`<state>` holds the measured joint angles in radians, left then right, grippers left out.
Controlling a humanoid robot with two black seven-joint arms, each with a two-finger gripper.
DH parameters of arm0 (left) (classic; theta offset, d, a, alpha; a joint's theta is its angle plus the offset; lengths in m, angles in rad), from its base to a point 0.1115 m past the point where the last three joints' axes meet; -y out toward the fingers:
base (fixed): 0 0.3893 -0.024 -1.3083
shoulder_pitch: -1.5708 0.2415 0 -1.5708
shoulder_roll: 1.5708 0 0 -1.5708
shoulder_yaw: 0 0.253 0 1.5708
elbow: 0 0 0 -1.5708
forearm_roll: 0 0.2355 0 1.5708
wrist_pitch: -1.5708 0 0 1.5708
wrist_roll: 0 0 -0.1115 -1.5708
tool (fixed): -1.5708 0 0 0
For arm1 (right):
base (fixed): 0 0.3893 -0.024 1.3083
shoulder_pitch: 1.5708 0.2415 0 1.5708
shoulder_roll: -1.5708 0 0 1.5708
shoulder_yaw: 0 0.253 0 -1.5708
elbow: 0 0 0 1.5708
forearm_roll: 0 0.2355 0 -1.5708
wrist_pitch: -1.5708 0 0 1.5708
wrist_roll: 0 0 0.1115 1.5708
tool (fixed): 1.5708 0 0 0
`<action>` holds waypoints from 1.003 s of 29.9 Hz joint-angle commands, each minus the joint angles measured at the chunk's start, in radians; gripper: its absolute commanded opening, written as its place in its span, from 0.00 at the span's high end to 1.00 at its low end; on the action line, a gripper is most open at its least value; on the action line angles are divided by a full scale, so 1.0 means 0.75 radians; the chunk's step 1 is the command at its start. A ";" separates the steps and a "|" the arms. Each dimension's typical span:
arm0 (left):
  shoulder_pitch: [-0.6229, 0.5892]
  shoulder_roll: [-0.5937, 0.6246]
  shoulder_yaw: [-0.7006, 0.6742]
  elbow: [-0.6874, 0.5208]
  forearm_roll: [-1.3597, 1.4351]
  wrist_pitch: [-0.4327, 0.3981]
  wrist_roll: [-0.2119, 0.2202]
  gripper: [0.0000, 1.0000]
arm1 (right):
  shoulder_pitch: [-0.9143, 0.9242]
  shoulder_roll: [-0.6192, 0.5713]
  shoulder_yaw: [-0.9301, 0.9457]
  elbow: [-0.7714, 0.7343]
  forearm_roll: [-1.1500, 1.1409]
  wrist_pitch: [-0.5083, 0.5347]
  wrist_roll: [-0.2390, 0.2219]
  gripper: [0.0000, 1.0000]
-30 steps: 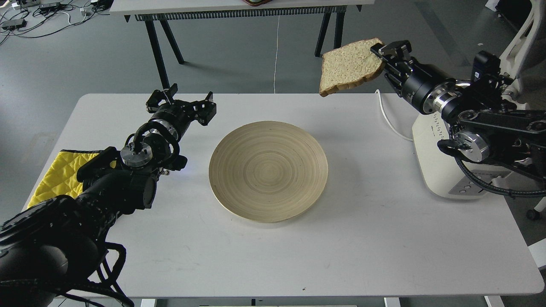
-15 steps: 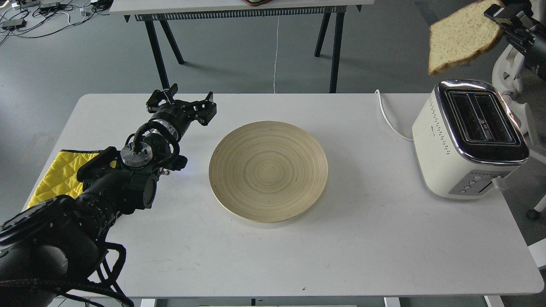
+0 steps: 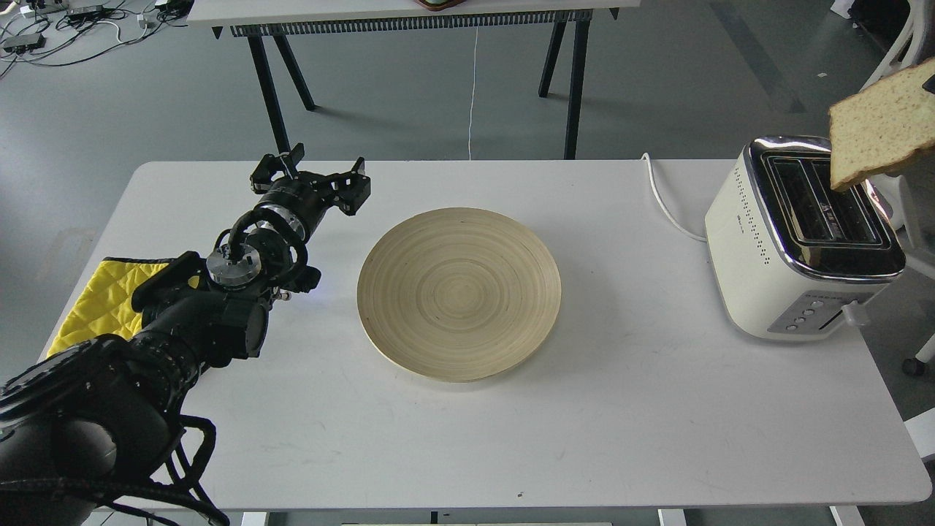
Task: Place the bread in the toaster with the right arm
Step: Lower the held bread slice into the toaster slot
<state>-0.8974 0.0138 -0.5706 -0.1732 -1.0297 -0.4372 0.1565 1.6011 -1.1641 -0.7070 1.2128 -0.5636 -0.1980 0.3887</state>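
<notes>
The bread [image 3: 880, 124] hangs in the air at the right edge of the head view, tilted, its lower corner just above the far right part of the toaster's chrome top. The cream-white toaster [image 3: 760, 256] stands at the table's right end with both slots empty. My right arm and its gripper are outside the frame, but for a dark fingertip on the bread. My left gripper [image 3: 314, 174] is open and empty, low over the table to the left of the plate.
A round wooden plate [image 3: 459, 292] lies empty at the table's middle. A yellow quilted cloth [image 3: 91, 299] lies under my left arm at the left edge. The toaster's white cord [image 3: 661, 201] runs off the far edge. A second table [image 3: 409, 18] stands behind.
The bread has moved right and, over the last half second, down, from above the table's far right to just over the toaster. The right gripper has left the frame but for a fingertip. The left arm has not moved.
</notes>
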 commanded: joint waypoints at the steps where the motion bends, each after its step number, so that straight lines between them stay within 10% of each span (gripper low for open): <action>1: 0.000 0.000 0.000 0.000 0.001 0.000 0.000 0.00 | -0.006 0.000 -0.004 0.011 0.005 -0.004 0.001 0.88; 30: 0.000 0.000 0.000 0.000 0.001 0.000 0.000 0.00 | -0.061 0.012 -0.004 0.089 0.015 -0.024 0.001 0.88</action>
<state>-0.8974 0.0138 -0.5706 -0.1733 -1.0297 -0.4382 0.1565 1.5581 -1.1557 -0.7103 1.2745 -0.5527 -0.2162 0.3894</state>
